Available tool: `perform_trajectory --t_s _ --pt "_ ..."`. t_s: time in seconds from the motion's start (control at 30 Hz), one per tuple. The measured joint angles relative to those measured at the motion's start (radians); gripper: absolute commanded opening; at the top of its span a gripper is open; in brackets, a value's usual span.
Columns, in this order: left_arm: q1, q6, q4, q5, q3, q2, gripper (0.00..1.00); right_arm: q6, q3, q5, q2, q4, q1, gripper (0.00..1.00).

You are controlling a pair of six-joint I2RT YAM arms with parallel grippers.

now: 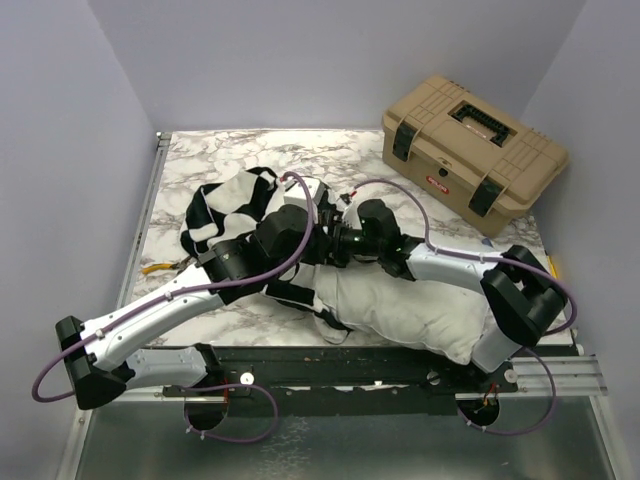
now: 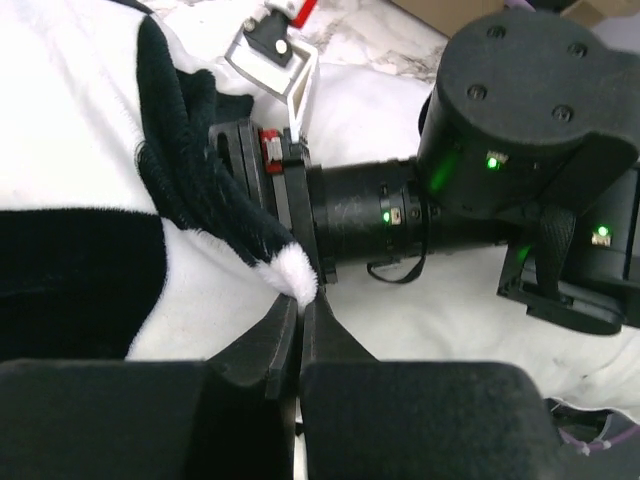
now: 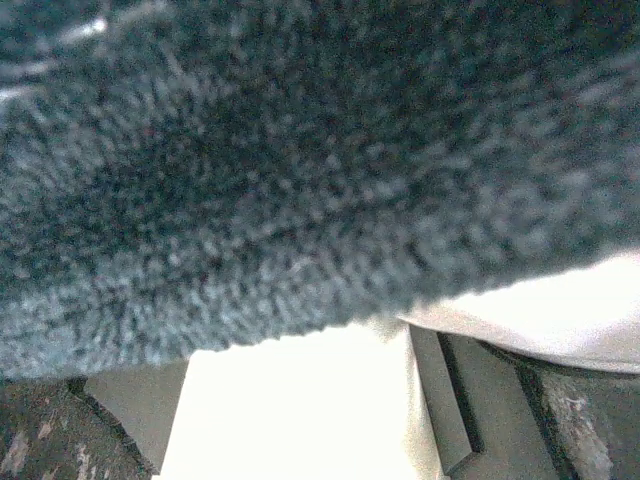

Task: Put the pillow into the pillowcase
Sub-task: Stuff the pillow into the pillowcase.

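Left claw (image 2: 300, 308) clamped, right claw (image 3: 290, 400) spread wide

Pillowcase (image 1: 235, 205) on the table (image 1: 350, 155) at left, pillow (image 1: 420, 310) touching it at front right, toolbox (image 1: 472, 150) at back right.

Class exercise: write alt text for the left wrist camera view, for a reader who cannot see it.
The left gripper has its fingers shut on a fluffy white corner of the black-and-white checked pillowcase, low in the middle of the view. Just beyond, the right arm, black and bulky, lies across the white pillow, with a strip of marble table at the top edge.
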Motion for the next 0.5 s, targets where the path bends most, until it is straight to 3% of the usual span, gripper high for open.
perform_trajectory --t_s 0.07,0.13,0.2,0.23,0.33,0.5 --pt "-0.001 -0.023 -0.001 -0.024 -0.018 -0.029 0.0 -0.032 0.02 0.061 0.0 -0.059 0.034 0.77" --pt "-0.001 -0.041 -0.004 -0.041 -0.023 -0.04 0.0 -0.053 0.031 0.113 0.01 -0.094 0.058 0.37" --pt "-0.001 -0.058 -0.005 -0.048 -0.023 -0.039 0.0 -0.062 0.035 0.14 0.047 -0.092 0.067 0.08" --pt "-0.002 -0.065 -0.005 -0.048 -0.022 -0.037 0.0 -0.052 0.035 0.143 0.08 -0.074 0.067 0.01" --pt "-0.005 -0.074 -0.011 -0.048 -0.019 -0.029 0.0 -0.005 0.022 0.119 0.164 0.037 0.067 0.0" --pt "-0.008 -0.076 -0.019 -0.048 0.015 -0.025 0.0 0.119 -0.061 0.085 0.132 0.295 0.05 0.0"
